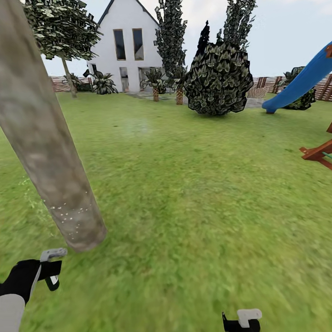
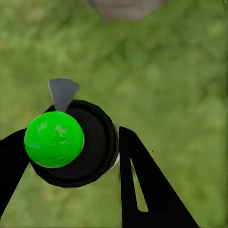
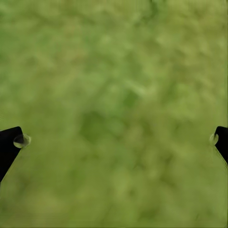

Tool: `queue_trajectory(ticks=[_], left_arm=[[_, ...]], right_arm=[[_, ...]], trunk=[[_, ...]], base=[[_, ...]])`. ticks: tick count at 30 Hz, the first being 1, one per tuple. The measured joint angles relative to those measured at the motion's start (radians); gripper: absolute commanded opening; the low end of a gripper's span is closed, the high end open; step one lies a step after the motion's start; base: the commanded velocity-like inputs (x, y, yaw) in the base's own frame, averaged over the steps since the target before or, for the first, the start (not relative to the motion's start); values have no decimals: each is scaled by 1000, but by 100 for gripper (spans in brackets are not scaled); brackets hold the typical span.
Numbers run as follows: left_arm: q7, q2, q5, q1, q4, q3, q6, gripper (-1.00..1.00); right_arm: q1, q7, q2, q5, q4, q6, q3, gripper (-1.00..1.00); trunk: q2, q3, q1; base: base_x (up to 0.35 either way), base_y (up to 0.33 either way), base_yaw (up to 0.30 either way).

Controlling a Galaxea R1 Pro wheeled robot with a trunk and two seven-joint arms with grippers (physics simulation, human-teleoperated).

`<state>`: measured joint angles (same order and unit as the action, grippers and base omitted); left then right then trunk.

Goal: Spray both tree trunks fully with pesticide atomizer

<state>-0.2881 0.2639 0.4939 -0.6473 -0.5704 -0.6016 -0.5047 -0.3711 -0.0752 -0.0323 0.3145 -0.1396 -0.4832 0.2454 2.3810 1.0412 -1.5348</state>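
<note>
Left gripper (image 2: 71,156) is closed on the sprayer (image 2: 71,145): one black finger on each side, both touching its round black body, with the bright green ball cap toward the camera and a grey nozzle tip sticking out past the body. In the head view the same sprayer (image 1: 50,265) shows as a dark and white part at the end of the black left gripper (image 1: 44,272), low at the left, just in front of the base of the tree trunk (image 1: 44,138).

One thick mottled grey-beige trunk in view, leaning across the left of the head picture. White speckles of pesticide (image 1: 69,212) dot its lower part near the ground; higher up the bark looks bare. A slice of the trunk base also shows at the edge of the left wrist view.

Right gripper (image 3: 114,140) is wide open and holds nothing; two black fingertips sit at opposite edges of the wrist view over the grass (image 3: 114,95). Its pale tip (image 1: 249,316) shows at the bottom of the head view.

Background: one white house (image 1: 127,46), one round dark bush (image 1: 219,78), one blue slide (image 1: 302,80), a brown slat fence (image 1: 260,85), a few small palm-like plants by the house.
</note>
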Motion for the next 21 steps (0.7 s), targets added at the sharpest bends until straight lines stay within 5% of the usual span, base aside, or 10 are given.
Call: queue_trajectory(ticks=[5,14,21], left_arm=[[0,0,0,0,-2,-1,0,-100],[0,-15,-2,0,-2,2,0,-100],[0,-21,2,0,-2,3,-2,-100]], right_arm=[[0,-1,0,0,-1,0,0,100],[0,-2,0,-1,-2,0,0,100],[0,-2,0,0,-2,-1,0,100]], trunk=[[0,0,0],[0,0,0],[0,0,0]], base=[[271,-103,36],[37,-268,263],[211,-218,33]])
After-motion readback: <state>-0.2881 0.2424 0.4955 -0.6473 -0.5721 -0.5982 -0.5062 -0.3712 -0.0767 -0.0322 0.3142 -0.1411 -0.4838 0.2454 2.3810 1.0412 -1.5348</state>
